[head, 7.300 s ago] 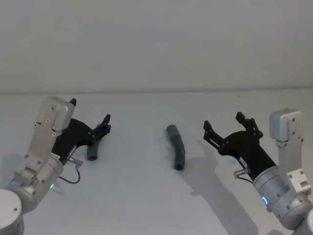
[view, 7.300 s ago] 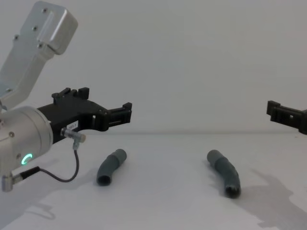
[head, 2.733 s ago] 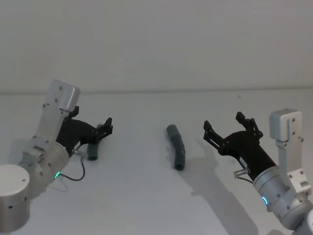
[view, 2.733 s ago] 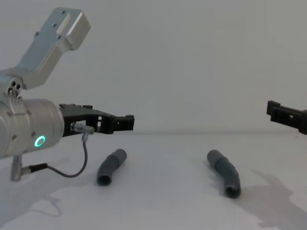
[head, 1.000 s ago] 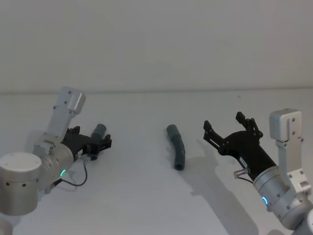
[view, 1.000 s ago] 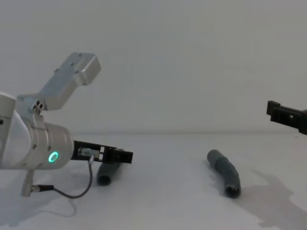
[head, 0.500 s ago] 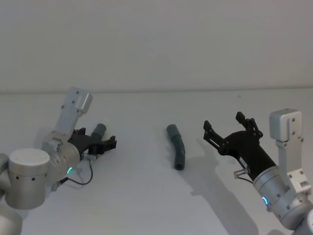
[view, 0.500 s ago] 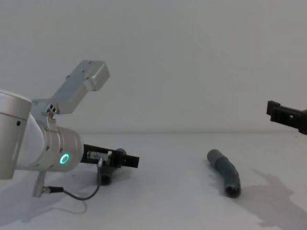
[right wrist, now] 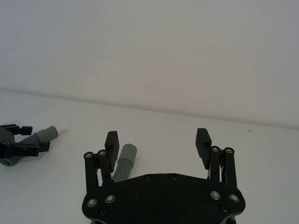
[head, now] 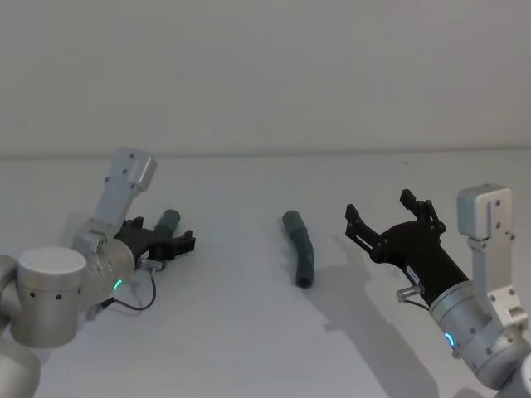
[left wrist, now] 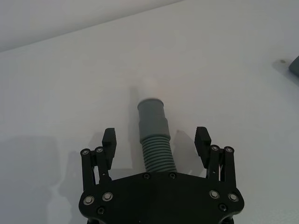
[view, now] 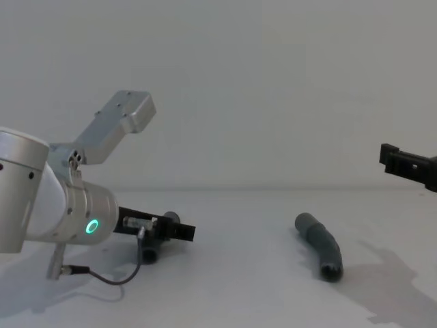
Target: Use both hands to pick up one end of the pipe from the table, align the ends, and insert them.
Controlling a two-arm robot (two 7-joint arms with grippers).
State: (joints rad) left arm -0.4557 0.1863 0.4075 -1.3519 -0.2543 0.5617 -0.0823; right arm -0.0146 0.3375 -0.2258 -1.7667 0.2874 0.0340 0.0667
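Looking like robotics lab or test cell. Bare white table (head: 249, 348) spreading beneath left gripper (head: 184, 243) and right gripper (head: 378, 205). Plain light-grey wall (head: 265, 75) rising just beyond them, meeting table at straight seam. Silver arm (view: 41, 198) behind left gripper glowing with green ring light (view: 91, 226), thin cable (view: 102, 277) hanging under it.

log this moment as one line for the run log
left gripper: open, low, straddling left pipe piece | right gripper: open, hovering right of right pipe piece | both pieces on table | phase: pre-grasp
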